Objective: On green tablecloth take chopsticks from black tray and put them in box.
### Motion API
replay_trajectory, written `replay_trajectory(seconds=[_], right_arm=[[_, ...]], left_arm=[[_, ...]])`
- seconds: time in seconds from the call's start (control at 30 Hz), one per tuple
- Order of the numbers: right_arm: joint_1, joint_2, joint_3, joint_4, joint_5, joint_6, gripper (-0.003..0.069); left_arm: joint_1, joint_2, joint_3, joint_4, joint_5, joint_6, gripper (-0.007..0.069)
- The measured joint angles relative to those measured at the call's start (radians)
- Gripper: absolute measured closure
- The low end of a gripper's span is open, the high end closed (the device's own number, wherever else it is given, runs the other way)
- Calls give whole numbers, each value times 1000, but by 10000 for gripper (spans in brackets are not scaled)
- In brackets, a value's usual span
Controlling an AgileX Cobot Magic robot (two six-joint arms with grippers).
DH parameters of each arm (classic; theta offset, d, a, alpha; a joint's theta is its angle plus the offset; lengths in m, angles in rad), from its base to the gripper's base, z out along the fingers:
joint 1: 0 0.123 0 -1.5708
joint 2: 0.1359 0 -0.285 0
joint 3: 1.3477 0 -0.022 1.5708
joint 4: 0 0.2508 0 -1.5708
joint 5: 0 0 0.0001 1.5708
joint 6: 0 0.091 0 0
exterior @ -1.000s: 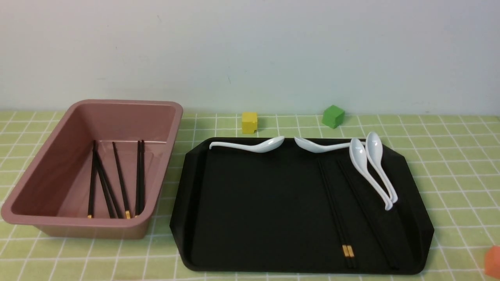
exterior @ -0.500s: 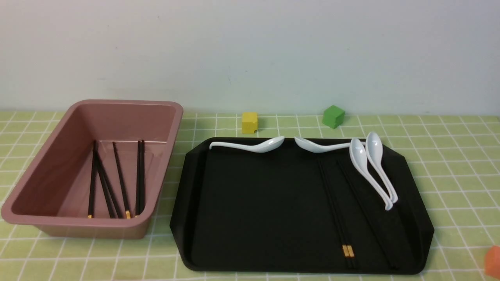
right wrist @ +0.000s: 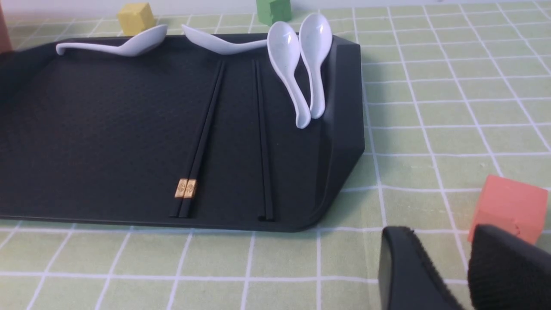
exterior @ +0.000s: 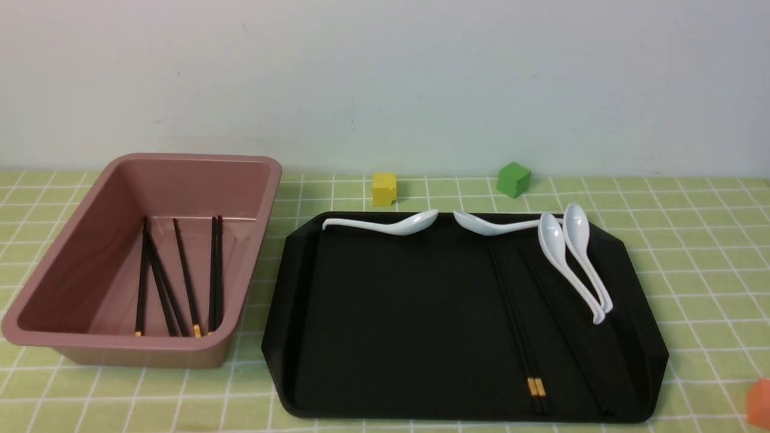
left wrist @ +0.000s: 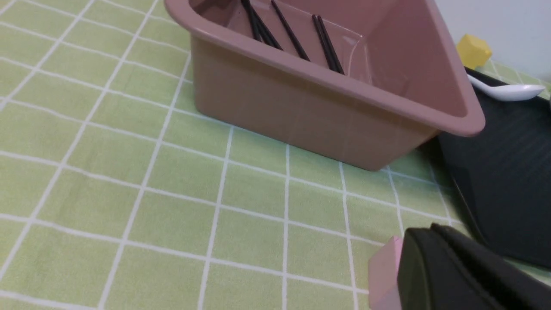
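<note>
A: Front view is showing the matte black tray (exterior: 391,325), flat, with clipped corners and a low rim, lying on the gridded green tablecloth (exterior: 692,258). What is sitting on it?

B: Two pairs of thin black chopsticks (exterior: 518,325) are lying lengthwise toward the tray's right side; one pair is carrying small gold bands, with a mark too small to read. Four glossy white spoons (exterior: 571,258) are resting along the tray's far edge.

A: And the box (exterior: 144,258)?

B: It is standing just left of the tray, a smooth mauve tub with sloping walls, holding more chopsticks. A yellow cube (exterior: 384,189) and a green cube (exterior: 513,179) are sitting beyond the tray, an orange cube (right wrist: 508,206) near its right corner.

A: The fingers?

B: The right gripper (right wrist: 465,271) is showing spread, ribbed fingers, pinching nothing. The left gripper (left wrist: 465,275), beside a pink cube (left wrist: 383,275), is shut, holding nothing.
</note>
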Motion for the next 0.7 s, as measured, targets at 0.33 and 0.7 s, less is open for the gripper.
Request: replay_trajectory(seconds=[0.33,0.7], right_arm=[[0,0,0,0,0,0,419],[0,0,0,0,0,0,419]], left_arm=[[0,0,0,0,-1,0,624],[0,0,0,0,-1,0,624]])
